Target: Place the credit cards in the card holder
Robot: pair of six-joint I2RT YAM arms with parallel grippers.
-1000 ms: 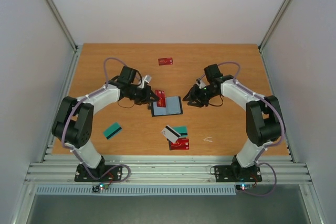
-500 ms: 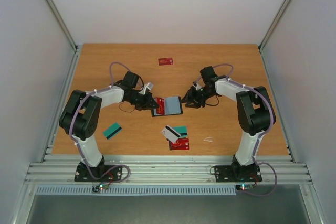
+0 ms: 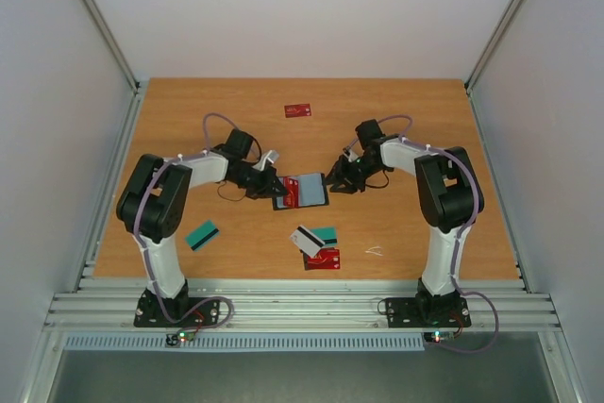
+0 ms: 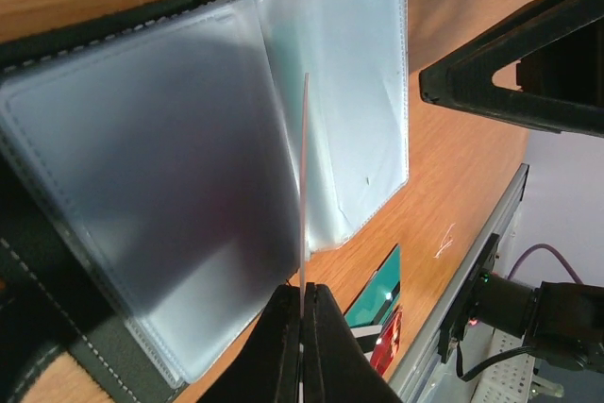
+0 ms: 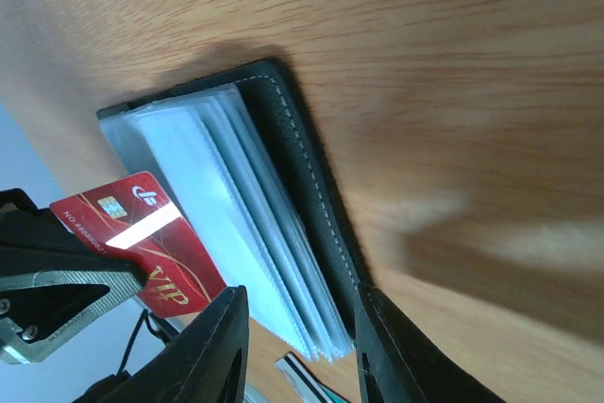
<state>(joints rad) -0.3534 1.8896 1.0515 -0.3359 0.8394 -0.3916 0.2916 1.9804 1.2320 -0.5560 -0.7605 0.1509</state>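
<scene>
Left hand [image 4: 303, 290]: closed hard on a red card [image 5: 142, 244], which is pinched at one short end. From my left wrist the card shows edge-on, a thin pale line running out from my fingertips across the clear sleeves of the card holder [image 3: 314, 191]. I cannot tell whether its far edge is inside a sleeve or only above one.

Card holder: lies open on the tabletop [image 3: 415, 120], between my two hands, with the black cover down and the pale bluish sleeves up. From my right wrist the sleeves look fanned in a loose stack against the stitched black cover.

Right hand [image 5: 302, 297]: the fingers stand partway apart at the holder's right edge. The cover edge and the ends of the sleeves lie in the gap between them. I cannot tell whether I am pinching or only straddling.

Other cards, all flat on the tabletop:
- teal card [image 3: 201, 235], alone on my left side and well apart from the holder.
- striped white card [image 3: 306, 241], second teal card [image 3: 327, 232] and second red card [image 3: 324, 260], overlapping in one cluster just nearer to me than the holder.
- far red card [image 3: 298, 110], alone toward the far edge.
</scene>
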